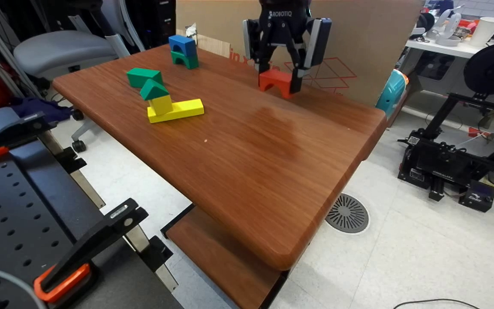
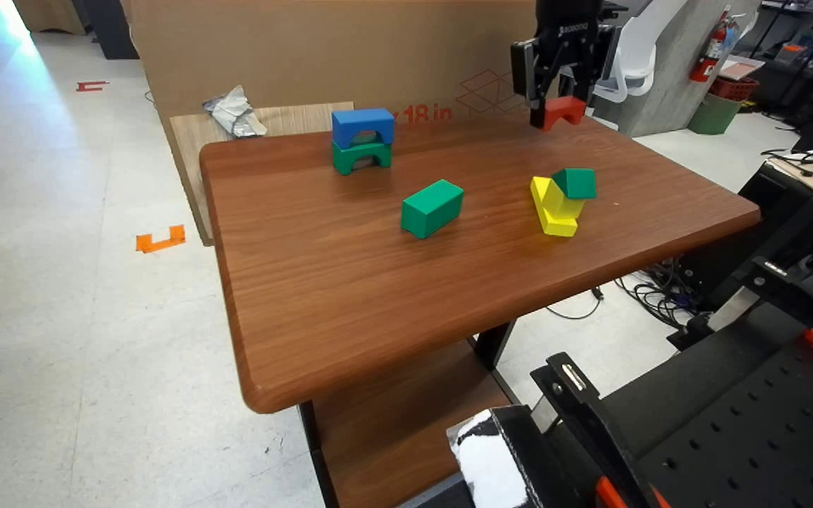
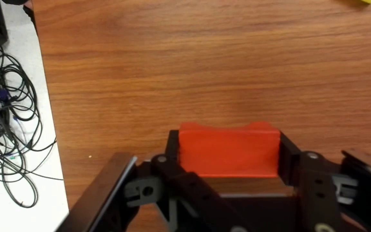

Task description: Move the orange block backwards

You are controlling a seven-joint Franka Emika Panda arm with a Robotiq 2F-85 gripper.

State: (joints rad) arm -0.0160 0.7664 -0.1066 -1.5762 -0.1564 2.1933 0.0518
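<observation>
The orange block is a red-orange arch with its notch facing down. My gripper is shut on it, one finger at each end. In an exterior view the block is near the table's back edge and looks a little above the wooden top, roughly level. In the wrist view the block fills the space between the two black fingertips, with its flat top facing the camera. One fingertip partly hides an end of the block in the exterior views.
On the table stand a blue arch on a green arch, a green block, and a yellow long bar with a yellow block and green triangle. A cardboard sheet stands behind the table.
</observation>
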